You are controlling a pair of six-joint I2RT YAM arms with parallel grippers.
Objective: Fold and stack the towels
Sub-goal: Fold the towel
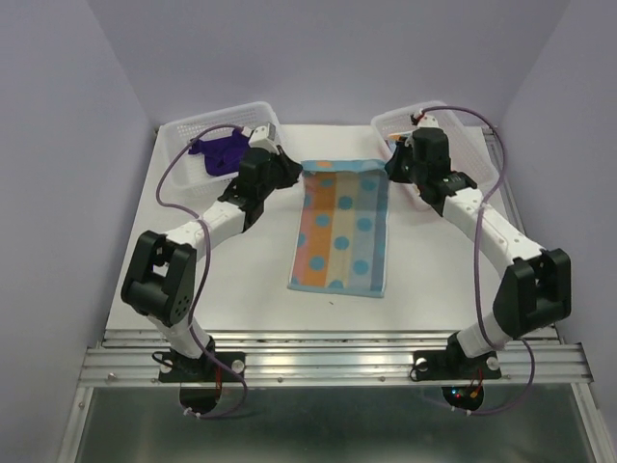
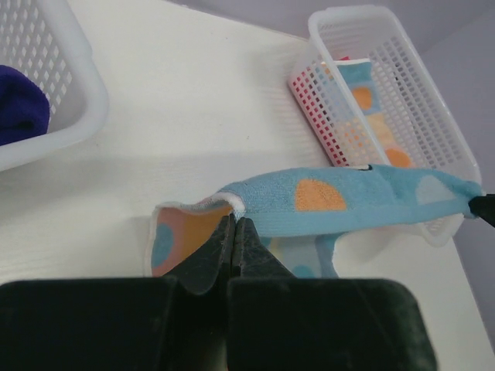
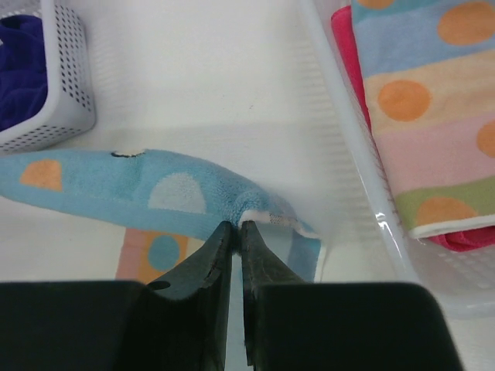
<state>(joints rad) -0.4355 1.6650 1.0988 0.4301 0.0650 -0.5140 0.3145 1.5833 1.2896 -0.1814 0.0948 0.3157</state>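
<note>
Lying in the left basket point(image 2: 77, 116): purple towel point(image 2: 19, 104); right basket point(image 3: 363, 193): striped towel point(image 3: 418, 116) over pink towel point(image 3: 344, 46). Left pincer point(image 2: 234, 224) and right pincer point(image 3: 236, 228) each pinch a corner of the worktop towel point(image 1: 339, 231).

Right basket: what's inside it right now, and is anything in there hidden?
Inside the right basket lies a folded striped towel with orange spots, on top of a pink-red towel. Only the pink-red towel's edges show; anything beneath is covered.

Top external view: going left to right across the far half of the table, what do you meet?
Left basket holding a purple towel → left claw → spotted towel, pinched at both far corners → right claw → right basket.
</note>
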